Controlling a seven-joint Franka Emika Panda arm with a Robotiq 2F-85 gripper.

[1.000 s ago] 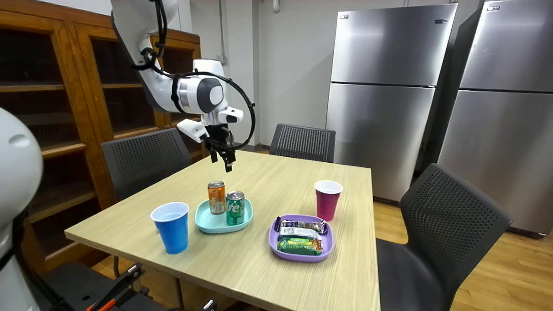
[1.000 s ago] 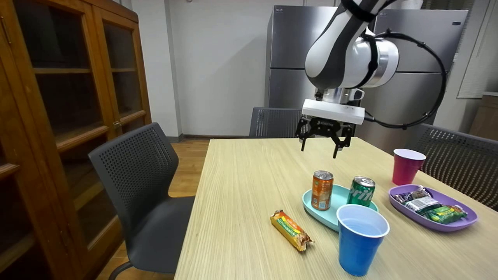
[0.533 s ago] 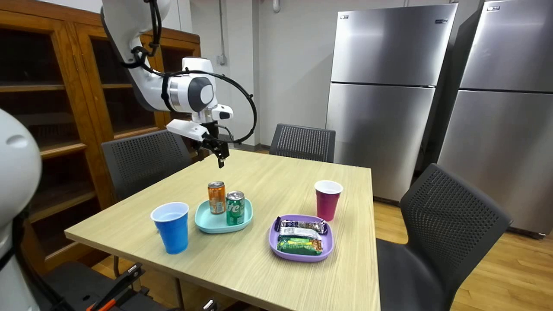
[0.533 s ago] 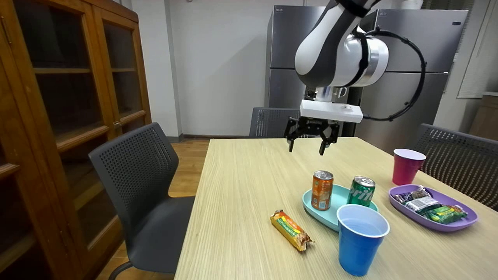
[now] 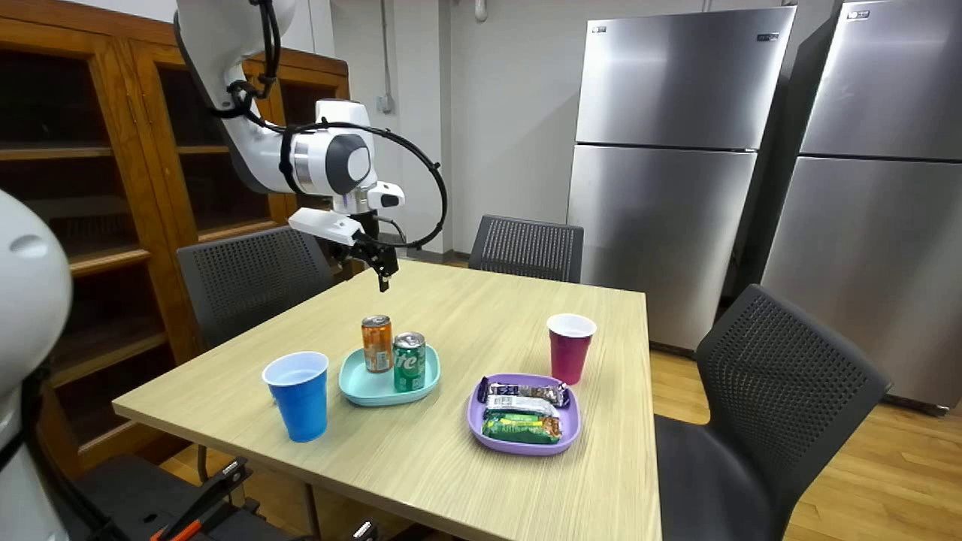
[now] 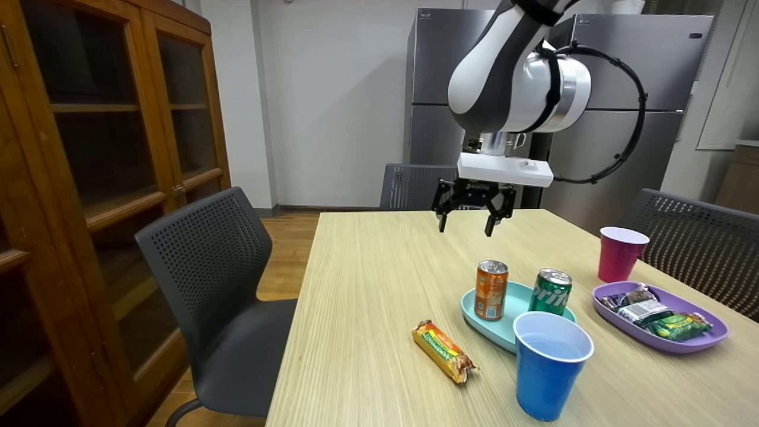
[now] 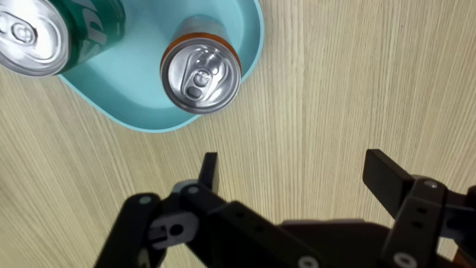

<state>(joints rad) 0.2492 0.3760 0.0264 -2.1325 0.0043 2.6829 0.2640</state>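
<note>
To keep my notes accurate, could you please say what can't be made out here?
Wrist view: green cylindrical metal can, cut off by picture edge.
In an exterior view: tapered blue plastic cup hides most of long yellow-wrapped bar.
Both exterior views: fine print on orange cylindrical metal can, too small.

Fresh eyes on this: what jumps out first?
Probably the open, empty gripper hanging above the table. Then the upright orange can and green can on the turquoise tray, with the blue cup beside it. Three wrapped bars lie in the purple tray, next to the magenta cup.
</note>
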